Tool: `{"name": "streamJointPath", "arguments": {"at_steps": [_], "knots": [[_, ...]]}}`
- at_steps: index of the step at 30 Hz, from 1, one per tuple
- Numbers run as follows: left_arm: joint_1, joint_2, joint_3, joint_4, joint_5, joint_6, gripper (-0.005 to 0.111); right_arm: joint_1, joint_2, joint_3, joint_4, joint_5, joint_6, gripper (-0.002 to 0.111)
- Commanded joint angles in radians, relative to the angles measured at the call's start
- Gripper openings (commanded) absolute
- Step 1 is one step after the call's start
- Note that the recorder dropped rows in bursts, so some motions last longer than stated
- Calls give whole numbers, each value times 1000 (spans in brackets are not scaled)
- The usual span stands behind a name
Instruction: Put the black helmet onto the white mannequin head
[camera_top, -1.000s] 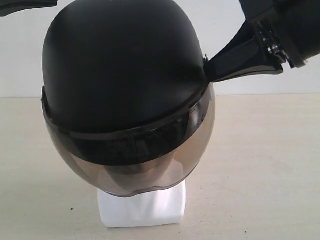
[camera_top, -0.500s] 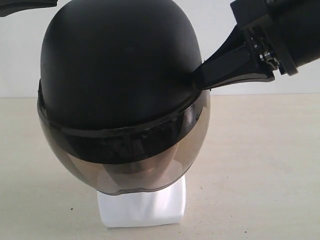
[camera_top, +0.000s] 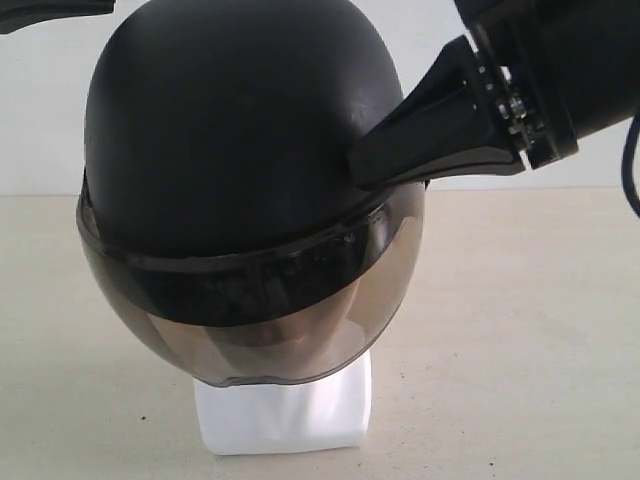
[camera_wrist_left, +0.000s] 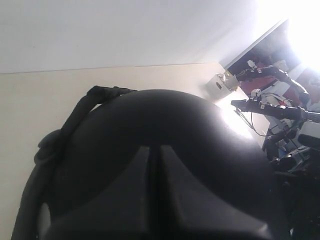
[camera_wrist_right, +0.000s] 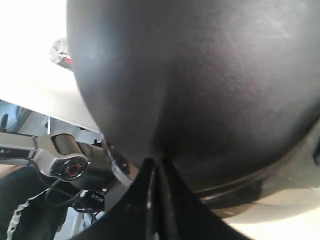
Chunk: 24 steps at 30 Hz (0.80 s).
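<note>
left hand (camera_wrist_left: 159, 150) with its two dark fingers pressed together, lying close over the matte dome of the black helmet (camera_wrist_left: 165, 112), black edging (camera_wrist_left: 75, 112) curling along the shell's side, pale bench (camera_wrist_left: 30, 100) beyond, white wall (camera_wrist_left: 125, 30), cluttered equipment (camera_wrist_left: 280, 110) in bright glare

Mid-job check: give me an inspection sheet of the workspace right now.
Surface: plain beige tabletop.
Job's things: matte black round helmet with smoke-brown visor sits over glossy white mannequin head; only its square base shows clearly.
Clutter: small box at the table's far end.
End effectors: right end effector shut, tip against helmet's side above visor; left end effector shut, at helmet's shell.
Cables: black cable beside right arm.
Surroundings: white wall behind; equipment beyond table in left wrist view.
</note>
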Motion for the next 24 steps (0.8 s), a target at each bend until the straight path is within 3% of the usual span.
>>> {"name": "streamJointPath", "arguments": {"at_steps": [1, 8, 15, 21, 24], "knots": [[3, -37, -4, 11, 7, -5, 4, 10, -13, 5, 16, -68, 20, 0], [3, -87, -4, 11, 7, -37, 4, 8, -113, 5, -4, -106, 56, 0], [3, -129, -4, 13, 7, -52, 4, 8, -182, 5, -214, -141, 191, 0], [3, -174, 3, 58, 7, -72, 4, 8, -207, 5, -655, -218, 416, 0], [3, -213, 43, 44, 7, -72, 4, 8, -214, 5, -788, -224, 462, 0]]}}
